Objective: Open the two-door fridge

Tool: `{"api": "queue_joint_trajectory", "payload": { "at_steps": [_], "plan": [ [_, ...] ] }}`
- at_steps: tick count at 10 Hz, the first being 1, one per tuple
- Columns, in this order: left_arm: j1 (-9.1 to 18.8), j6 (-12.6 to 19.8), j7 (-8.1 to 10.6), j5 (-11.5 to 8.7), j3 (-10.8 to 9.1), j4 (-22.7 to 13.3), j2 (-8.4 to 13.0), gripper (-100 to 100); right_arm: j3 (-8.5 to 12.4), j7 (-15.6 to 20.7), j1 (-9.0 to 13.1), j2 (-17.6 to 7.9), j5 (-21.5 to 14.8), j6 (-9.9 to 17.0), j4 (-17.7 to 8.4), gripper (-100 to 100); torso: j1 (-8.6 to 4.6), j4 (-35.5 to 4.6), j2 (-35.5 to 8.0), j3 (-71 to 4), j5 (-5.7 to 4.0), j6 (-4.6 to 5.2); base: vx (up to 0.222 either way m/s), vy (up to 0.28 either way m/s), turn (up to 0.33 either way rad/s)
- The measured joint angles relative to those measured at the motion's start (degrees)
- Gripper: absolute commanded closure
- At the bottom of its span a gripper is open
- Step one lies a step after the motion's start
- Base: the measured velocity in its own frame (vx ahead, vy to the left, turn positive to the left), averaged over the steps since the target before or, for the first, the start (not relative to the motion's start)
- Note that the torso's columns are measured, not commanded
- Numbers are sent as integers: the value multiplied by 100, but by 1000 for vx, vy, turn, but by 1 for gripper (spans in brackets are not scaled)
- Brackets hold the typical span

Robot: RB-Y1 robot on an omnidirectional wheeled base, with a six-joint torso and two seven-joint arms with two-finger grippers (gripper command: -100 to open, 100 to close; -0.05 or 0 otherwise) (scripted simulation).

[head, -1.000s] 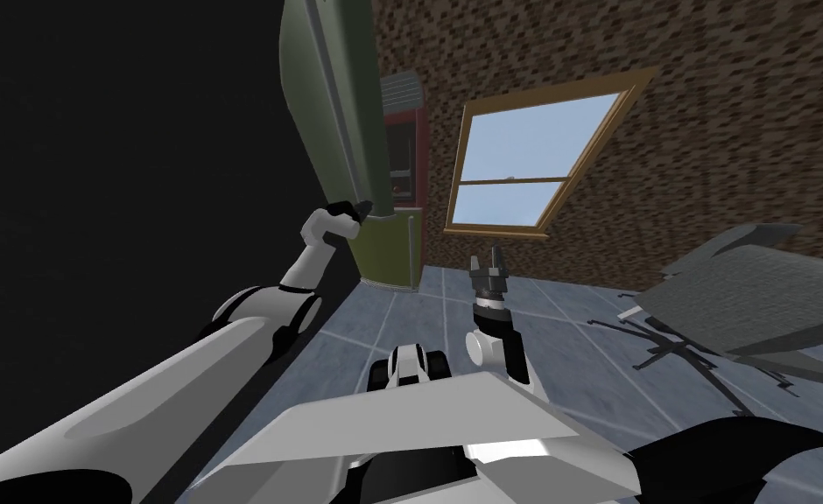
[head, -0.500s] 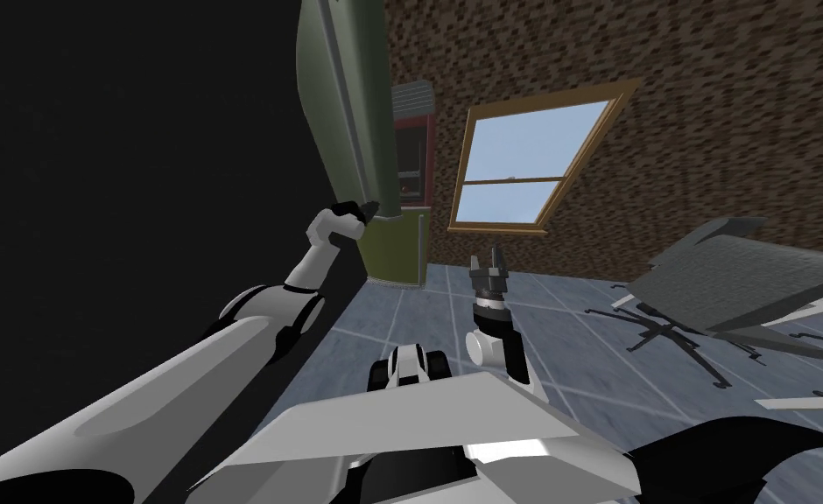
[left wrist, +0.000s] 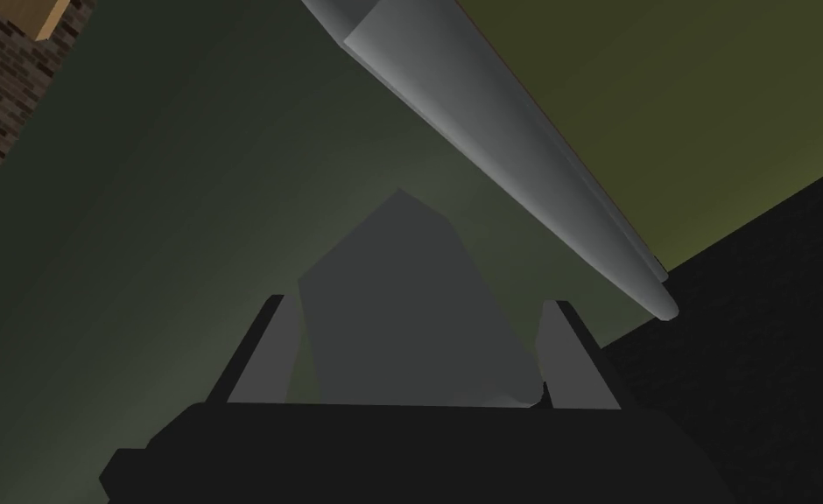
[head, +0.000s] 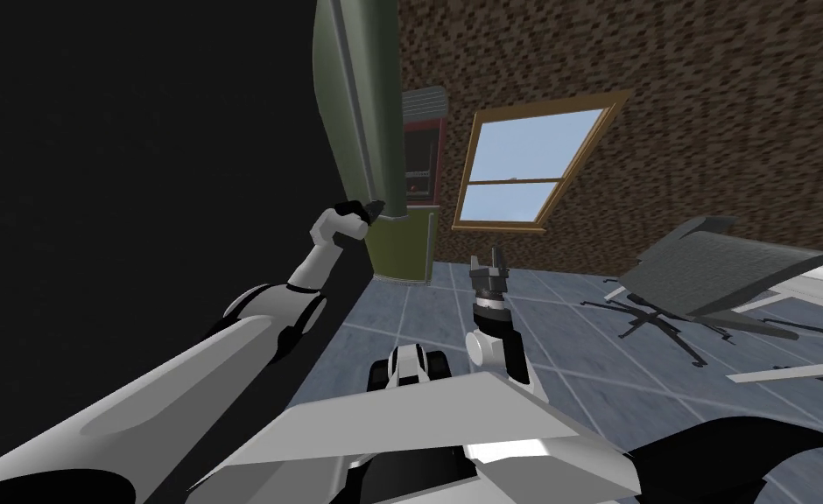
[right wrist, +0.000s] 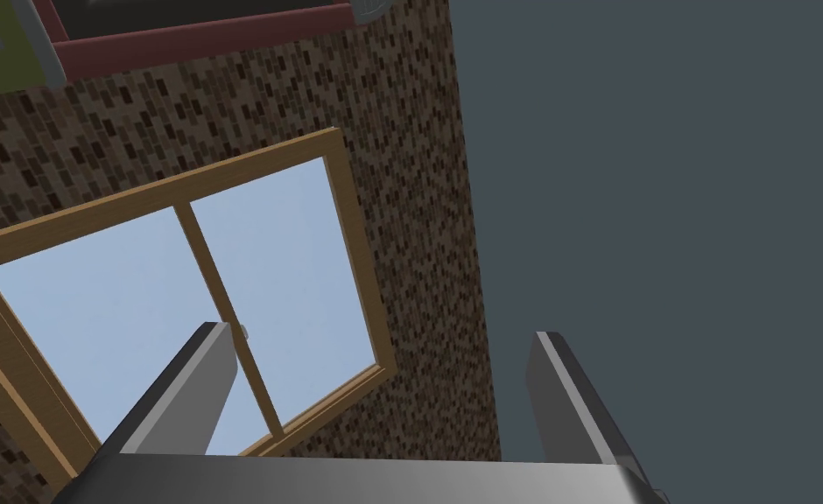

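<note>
The fridge (head: 401, 249) stands by the brick wall (head: 664, 131), its door (head: 362, 96) swung out. The left gripper (left wrist: 416, 304) sits at the handle (left wrist: 506, 166) end, fingers spread astride a grey block (left wrist: 401, 315), likely for pulling. The right gripper (right wrist: 379, 332) idles in front, fingers apart.

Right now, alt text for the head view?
Left hand sits at the lower end of a tall green fridge door, black area to its left. Right hand hangs open above the tiled floor, facing a window in the brick wall.
</note>
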State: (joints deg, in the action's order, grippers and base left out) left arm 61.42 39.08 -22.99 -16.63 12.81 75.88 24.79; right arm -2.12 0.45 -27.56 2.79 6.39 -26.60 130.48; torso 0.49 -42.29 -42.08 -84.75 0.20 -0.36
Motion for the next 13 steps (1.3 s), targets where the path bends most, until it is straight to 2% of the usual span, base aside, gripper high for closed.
{"api": "queue_joint_trajectory", "payload": {
  "at_steps": [3,5,8,13],
  "plan": [
    [23,3,-62,-185,96,118,-38,100,1,0,0,-1,0,0,0,0,-8,4,-15,12,-3,9,-81,294,-43],
    [43,-18,-92,-236,143,103,-71,100,-2,0,-1,2,0,0,0,0,-78,3,1,2,-21,14,-23,166,-53],
    [68,-45,-152,-414,253,169,-150,100,0,0,-1,0,0,0,0,0,-8,4,-1,3,-4,17,-3,242,-55],
    [46,-8,-239,-682,432,374,-257,100,0,0,-1,1,0,0,0,0,-22,0,40,-32,-4,0,-2,277,-53]
  ]
}}
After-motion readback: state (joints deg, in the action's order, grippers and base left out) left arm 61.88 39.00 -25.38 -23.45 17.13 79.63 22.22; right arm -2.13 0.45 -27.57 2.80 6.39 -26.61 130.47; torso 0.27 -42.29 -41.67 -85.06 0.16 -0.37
